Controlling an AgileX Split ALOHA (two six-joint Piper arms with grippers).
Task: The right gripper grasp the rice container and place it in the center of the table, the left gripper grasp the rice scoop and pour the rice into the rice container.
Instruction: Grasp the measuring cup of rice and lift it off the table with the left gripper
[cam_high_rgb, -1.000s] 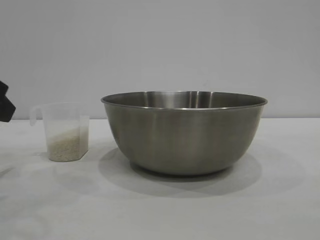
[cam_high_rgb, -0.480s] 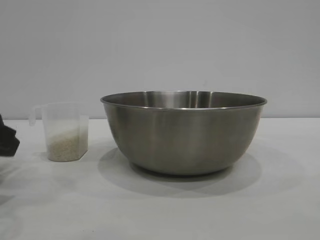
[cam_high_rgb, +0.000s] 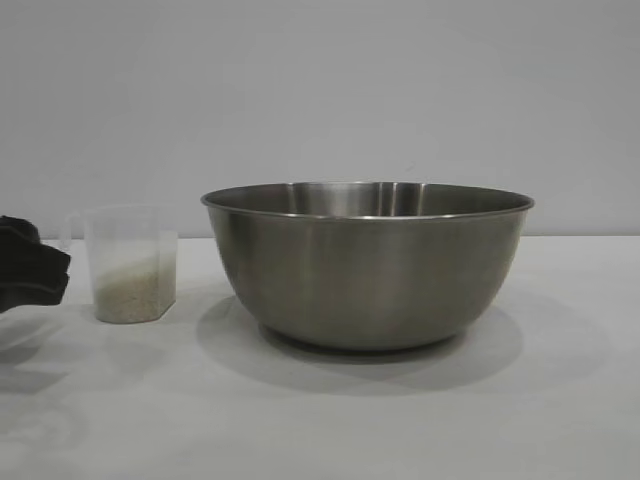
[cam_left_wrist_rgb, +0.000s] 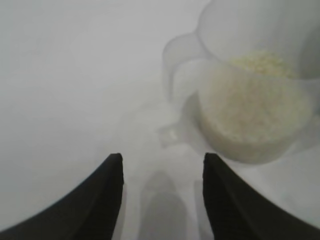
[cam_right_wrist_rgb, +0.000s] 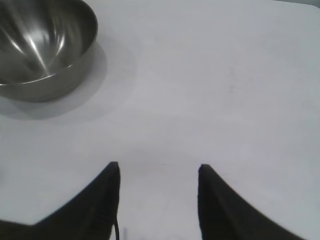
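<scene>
1. The rice container, a large round steel bowl with a thin rolled rim, stands upright on the white table, close to the middle of the exterior view. Its inside is hidden from that level view; the part that shows in the right wrist view holds nothing visible.

2. The rice scoop, a small translucent measuring cup, stands upright on the table at about 9 o'clock from the bowl, near it but not touching. Its handle points away from the bowl, toward 9 o'clock.

3. The rice lies as a pale mass in the lower part of the cup, filling roughly the bottom half.

4. The left gripper shows as a dark shape at the exterior view's left edge, at 9 o'clock from the cup and just beside its handle. Whether it touches the handle cannot be told from this view.

5. In the left wrist view the left gripper has its two dark fingers apart with only bare table between them. The cup and its handle sit just beyond the fingertips, unheld.

6. The right gripper hovers over bare table, well apart from the bowl, its fingers spread and holding nothing.
</scene>
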